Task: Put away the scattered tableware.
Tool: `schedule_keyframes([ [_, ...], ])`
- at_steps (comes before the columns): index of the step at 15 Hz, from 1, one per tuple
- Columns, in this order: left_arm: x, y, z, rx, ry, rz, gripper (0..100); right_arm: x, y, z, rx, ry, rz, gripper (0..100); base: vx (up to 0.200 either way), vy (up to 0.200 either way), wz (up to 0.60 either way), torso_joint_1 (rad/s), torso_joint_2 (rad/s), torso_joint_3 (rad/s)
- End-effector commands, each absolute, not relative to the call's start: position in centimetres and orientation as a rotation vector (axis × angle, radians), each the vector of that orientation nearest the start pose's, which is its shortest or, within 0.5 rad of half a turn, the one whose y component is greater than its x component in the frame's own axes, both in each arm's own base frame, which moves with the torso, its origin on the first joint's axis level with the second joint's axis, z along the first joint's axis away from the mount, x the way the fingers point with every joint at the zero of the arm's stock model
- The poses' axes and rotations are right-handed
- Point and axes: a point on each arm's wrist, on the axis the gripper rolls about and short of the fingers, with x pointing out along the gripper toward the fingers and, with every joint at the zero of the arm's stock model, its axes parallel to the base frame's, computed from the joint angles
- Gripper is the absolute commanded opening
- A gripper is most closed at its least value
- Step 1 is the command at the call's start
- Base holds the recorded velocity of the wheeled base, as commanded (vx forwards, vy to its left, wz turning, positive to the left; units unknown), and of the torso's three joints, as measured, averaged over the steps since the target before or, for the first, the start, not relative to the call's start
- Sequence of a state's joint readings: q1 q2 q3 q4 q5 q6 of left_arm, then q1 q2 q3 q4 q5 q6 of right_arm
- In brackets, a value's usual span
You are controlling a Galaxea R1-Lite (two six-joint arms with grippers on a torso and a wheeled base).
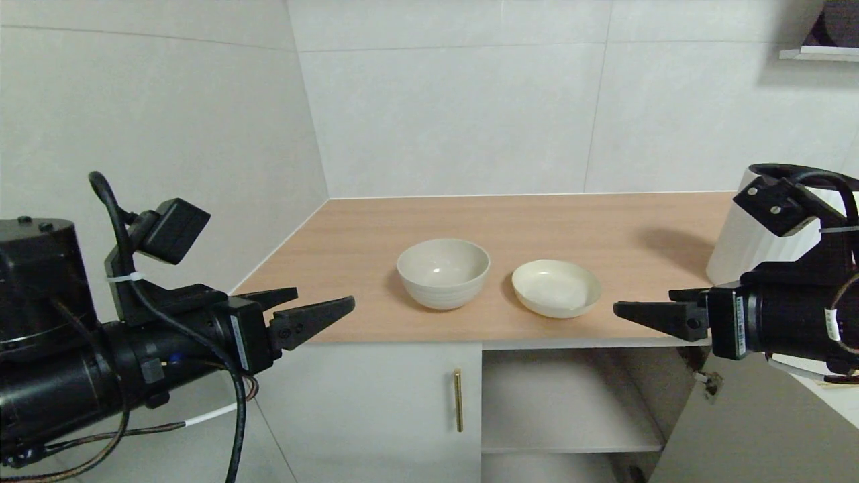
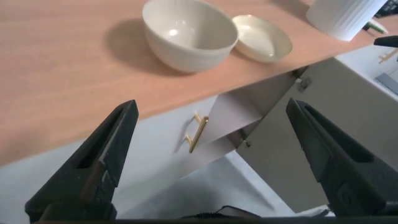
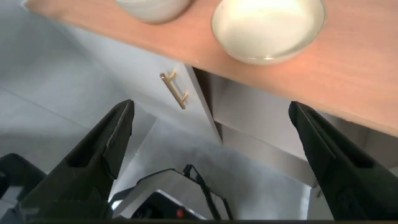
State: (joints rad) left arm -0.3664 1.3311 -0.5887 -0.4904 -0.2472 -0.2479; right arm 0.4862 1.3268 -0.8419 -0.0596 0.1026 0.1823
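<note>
- A deep, round, glossy bowl (image 1: 443, 273) with faint ribbing sits on the smooth wood-grain counter (image 1: 570, 221), just beside a shallow cream dish (image 1: 556, 288).
- The left gripper (image 1: 322, 300) has its jaws spread wide and holds nothing.
- The right gripper (image 1: 643, 303) is likewise wide apart and empty.

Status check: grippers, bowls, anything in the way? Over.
Left gripper open, right gripper open, both empty, in front of the countertop. Deep bowl and shallow bowl side by side on it, untouched. Path to both clear; cabinet below stands open.
</note>
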Motion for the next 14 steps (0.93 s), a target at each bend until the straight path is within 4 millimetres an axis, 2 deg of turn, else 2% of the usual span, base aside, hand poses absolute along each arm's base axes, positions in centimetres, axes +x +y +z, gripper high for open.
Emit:
schedule_keyframes([
  [1,19.5,-8.1,19.9,-0.223,0.351,-0.572,100,18.7,10.1,23.2,0.091,0.483,0.536,100,0.0,0.0,0.0,0.217,-0.5,-0.281],
  [5,19.4,-8.3,19.6,-0.205,0.359,-0.588,100,19.7,10.5,22.6,0.081,0.503,0.526,100,0.0,0.0,0.0,0.082,-0.18,-0.109],
  [6,20.2,-8.7,20.7,-0.209,0.331,-0.586,100,21.4,11.4,22.5,0.071,0.511,0.504,100,0.0,0.0,0.0,0.0,0.0,0.0],
  [8,21.5,-9.2,22.3,-0.213,0.309,-0.584,100,22.6,11.9,21.9,0.073,0.534,0.453,100,0.0,0.0,0.0,0.0,0.0,0.0],
  [9,22.2,-9.5,23.7,-0.207,0.367,-0.566,100,23.3,12.1,21.4,0.071,0.547,0.42,100,0.0,0.0,0.0,0.0,0.0,0.0],
  [10,22.2,-9.5,24.2,-0.202,0.431,-0.558,100,23.7,12.3,21.5,0.085,0.546,0.41,100,0.0,0.0,0.0,0.0,0.0,0.0],
  [13,23.1,-9.9,23.6,-0.206,0.564,-0.538,100,25.1,11.9,21.5,0.148,0.557,0.357,100,0.0,0.0,0.0,0.0,0.0,0.0],
  [14,24.6,-10.5,23.2,-0.294,0.608,-0.507,100,25.5,11.5,21.5,0.16,0.555,0.336,100,0.0,0.0,0.0,0.0,0.0,0.0],
])
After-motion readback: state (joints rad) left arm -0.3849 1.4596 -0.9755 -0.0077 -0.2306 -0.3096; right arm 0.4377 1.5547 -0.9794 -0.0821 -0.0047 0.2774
